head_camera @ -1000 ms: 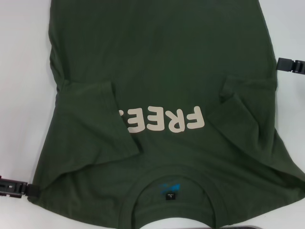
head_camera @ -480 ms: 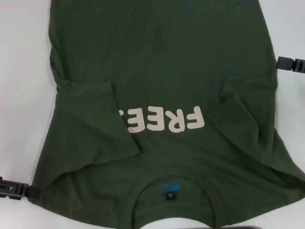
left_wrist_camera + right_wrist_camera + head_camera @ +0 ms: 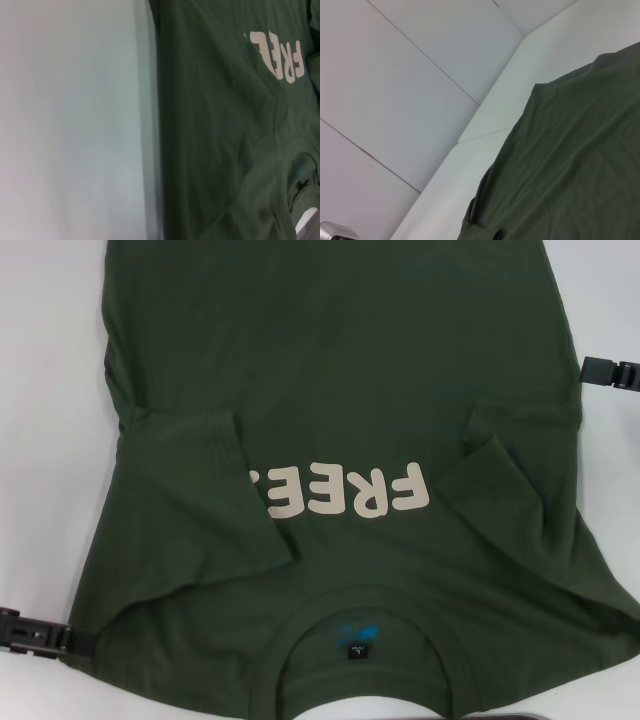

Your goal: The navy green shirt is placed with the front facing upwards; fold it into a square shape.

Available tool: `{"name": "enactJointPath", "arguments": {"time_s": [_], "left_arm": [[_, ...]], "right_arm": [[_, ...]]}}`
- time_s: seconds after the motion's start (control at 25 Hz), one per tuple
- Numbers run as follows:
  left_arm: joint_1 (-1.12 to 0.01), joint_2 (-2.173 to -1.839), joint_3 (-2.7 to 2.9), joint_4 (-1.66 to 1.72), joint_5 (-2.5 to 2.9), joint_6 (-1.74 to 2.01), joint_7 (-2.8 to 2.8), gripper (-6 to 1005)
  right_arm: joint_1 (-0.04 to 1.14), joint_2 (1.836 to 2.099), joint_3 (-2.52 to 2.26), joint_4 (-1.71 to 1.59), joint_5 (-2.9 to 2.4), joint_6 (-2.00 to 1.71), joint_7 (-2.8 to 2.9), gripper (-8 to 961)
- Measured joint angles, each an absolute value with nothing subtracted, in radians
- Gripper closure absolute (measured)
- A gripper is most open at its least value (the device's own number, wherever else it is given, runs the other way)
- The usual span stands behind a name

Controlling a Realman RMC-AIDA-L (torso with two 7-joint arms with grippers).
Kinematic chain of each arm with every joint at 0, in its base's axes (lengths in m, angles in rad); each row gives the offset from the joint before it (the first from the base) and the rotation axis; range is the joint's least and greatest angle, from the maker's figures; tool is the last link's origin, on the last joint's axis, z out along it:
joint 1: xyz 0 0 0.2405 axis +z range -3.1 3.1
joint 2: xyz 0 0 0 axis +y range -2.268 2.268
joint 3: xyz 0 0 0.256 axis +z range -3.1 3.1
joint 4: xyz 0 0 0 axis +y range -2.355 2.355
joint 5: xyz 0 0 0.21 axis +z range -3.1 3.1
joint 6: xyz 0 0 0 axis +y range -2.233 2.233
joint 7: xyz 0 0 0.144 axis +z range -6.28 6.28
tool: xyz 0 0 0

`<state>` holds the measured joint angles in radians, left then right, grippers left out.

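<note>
The navy green shirt lies flat, front up, on the white table, its cream "FREE" lettering upside down to me. The round collar with its small black label is nearest me. Both short sleeves are folded inward over the chest. My left gripper sits low at the near left, right at the shirt's shoulder edge. By the shirt's right side edge, farther back, is my right gripper. The left wrist view shows the shirt beside bare table; the right wrist view shows its far hem.
White tabletop runs along both sides of the shirt. In the right wrist view the table's far edge meets pale wall panels. A dark grey strip shows at the head view's bottom right.
My left gripper has crept slightly inward toward the shirt's near shoulder edge. The shirt and the right gripper have not moved.
</note>
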<state>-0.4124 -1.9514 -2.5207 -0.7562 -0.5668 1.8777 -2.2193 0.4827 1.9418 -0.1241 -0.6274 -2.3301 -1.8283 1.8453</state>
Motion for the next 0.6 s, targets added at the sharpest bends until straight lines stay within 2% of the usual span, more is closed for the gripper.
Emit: {"name": "enactJointPath", "arguments": {"time_s": [0.6], "left_arm": [[-0.435,-1.976,-2.52,-0.756,-0.567,1.868,-2.211,100]], "right_arm": [[0.478,1.942,-0.123,-0.629,-2.33,-1.828,1.845,253]]}}
